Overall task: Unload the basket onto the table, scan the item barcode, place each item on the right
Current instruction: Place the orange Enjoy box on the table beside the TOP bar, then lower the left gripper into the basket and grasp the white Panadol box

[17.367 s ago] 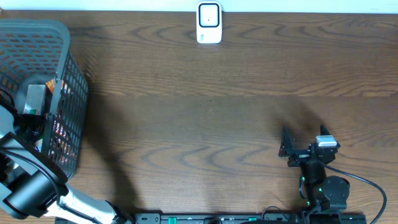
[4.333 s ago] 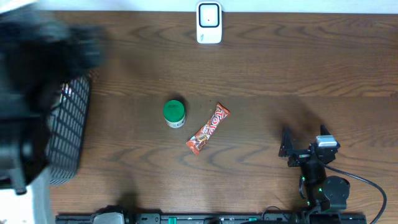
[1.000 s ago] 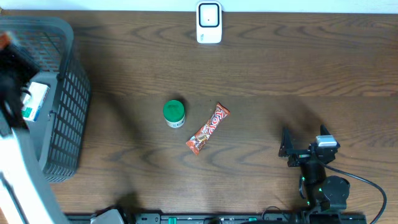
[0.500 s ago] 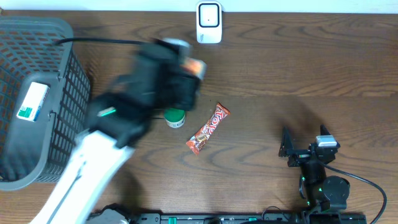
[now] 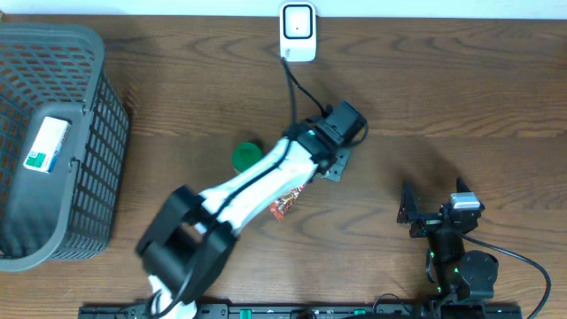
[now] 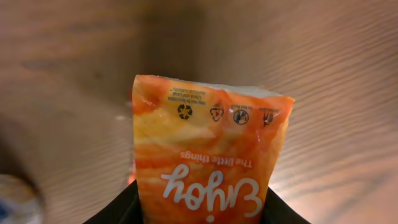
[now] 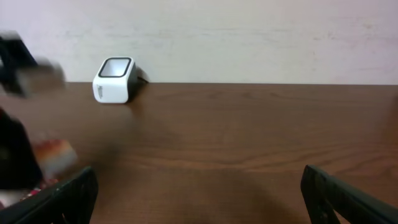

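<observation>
Item 1, left gripper (image 6: pixel 200 211): clamped on an orange pouch (image 6: pixel 208 155); your wrist view shows the pouch standing out from between the dark fingers (image 6: pixel 121 208), its "Enjoy the little things" print upside down and recycling marks at the far edge; no barcode shows on this face.

Item 2, pouch, overhead: hidden under the gripper, which hangs over the table (image 5: pixel 443 97) near mid-width; your right wrist view gives only a blurred orange patch at far left.

Item 3, scanner (image 5: pixel 298 33): white, at the table's far edge, beyond the left gripper and a little to its left; well apart from the pouch; its window faces up.

Item 4, right gripper (image 5: pixel 409 213): jaws spread wide, nothing between them; parked to the right of the left gripper and nearer you.

Item 5, can (image 5: pixel 247 156): green lid, upright, just left of the left arm, about level with the gripper.

Item 6, candy bar (image 5: pixel 282 206): mostly covered by the left arm; only its near end shows.

Item 7, basket (image 5: pixel 97 168): dark mesh, far left of both grippers; holds a box (image 5: pixel 46 143), white and green.
</observation>
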